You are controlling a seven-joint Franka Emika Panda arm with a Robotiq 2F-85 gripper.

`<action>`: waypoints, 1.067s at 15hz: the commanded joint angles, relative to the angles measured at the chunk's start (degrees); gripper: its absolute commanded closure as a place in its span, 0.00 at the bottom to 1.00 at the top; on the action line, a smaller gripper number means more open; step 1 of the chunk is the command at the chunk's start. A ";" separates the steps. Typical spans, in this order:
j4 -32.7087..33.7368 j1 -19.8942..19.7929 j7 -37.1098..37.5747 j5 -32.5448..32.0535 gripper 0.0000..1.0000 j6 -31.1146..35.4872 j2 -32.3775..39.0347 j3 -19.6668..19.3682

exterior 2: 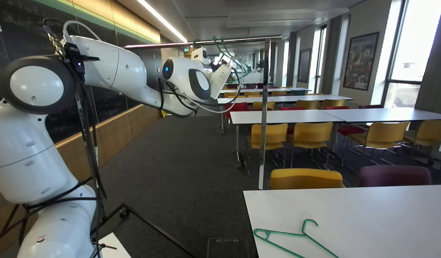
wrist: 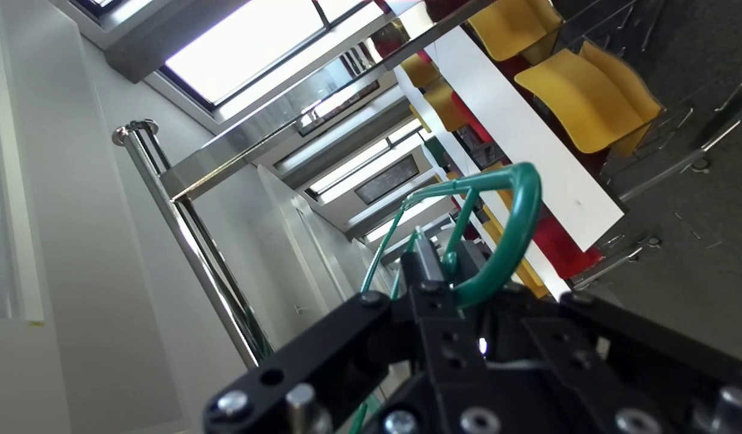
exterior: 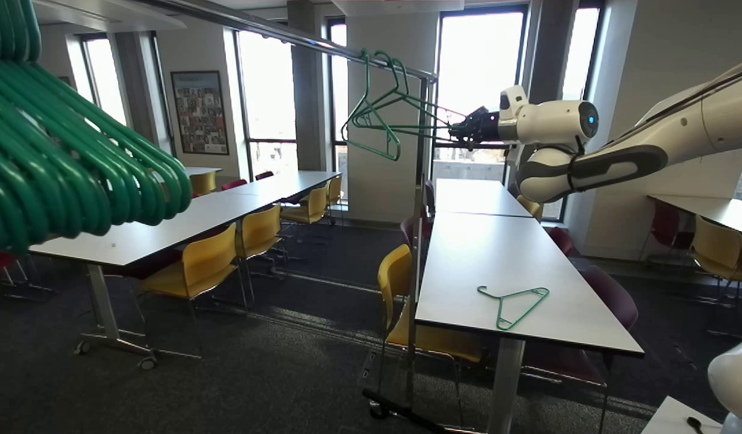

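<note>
You have one arm (exterior 2: 105, 64), one pair of jaws and one rail (exterior: 322, 45). You can count one green hanger (exterior: 527, 310) on the tabletop (exterior: 485, 253). At least two hangers (exterior: 371, 149) hang near the jaws, overlapping too much for an exact count; your large cluster of hangers (exterior: 75, 157) is too overlapped to count. In an exterior view you see two framed pictures (exterior 2: 361, 61), one yellow chair (exterior 2: 306, 178) and one purple chair (exterior 2: 395, 175) behind the tabletop.

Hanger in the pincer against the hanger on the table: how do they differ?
Pose: the gripped hanger is raised near the rail; the table hanger lies flat on the white table. State: the gripped hanger is clamped in the pincer; the table hanger is ungripped. Both are green, with rounded corners.
</note>
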 commanded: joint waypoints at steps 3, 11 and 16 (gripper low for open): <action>-2.17 -1.25 -0.20 0.87 0.97 0.00 -0.49 -0.26; 1.21 -1.15 5.64 6.49 0.98 -4.54 0.96 -1.34; 1.64 11.29 12.61 11.09 0.98 -6.45 -0.20 -9.13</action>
